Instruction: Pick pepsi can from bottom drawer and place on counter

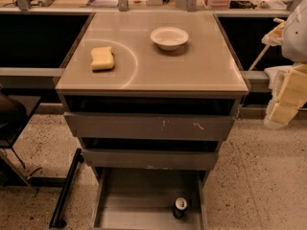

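Note:
The pepsi can (180, 207) stands upright on the floor of the open bottom drawer (139, 195), near its right wall, silver top facing up. The tan counter (192, 66) with a pale arc mark tops the cabinet. My gripper (284, 107) hangs at the right edge of the view, beside the counter's right side, well above and to the right of the can. It holds nothing that I can see.
A yellow sponge (102, 58) and a white bowl (169, 37) lie on the counter. The scratched drawer front (148, 126) sits above the open drawer. A cluttered ledge (144, 1) runs behind. A black bar (67, 186) leans on the floor at left.

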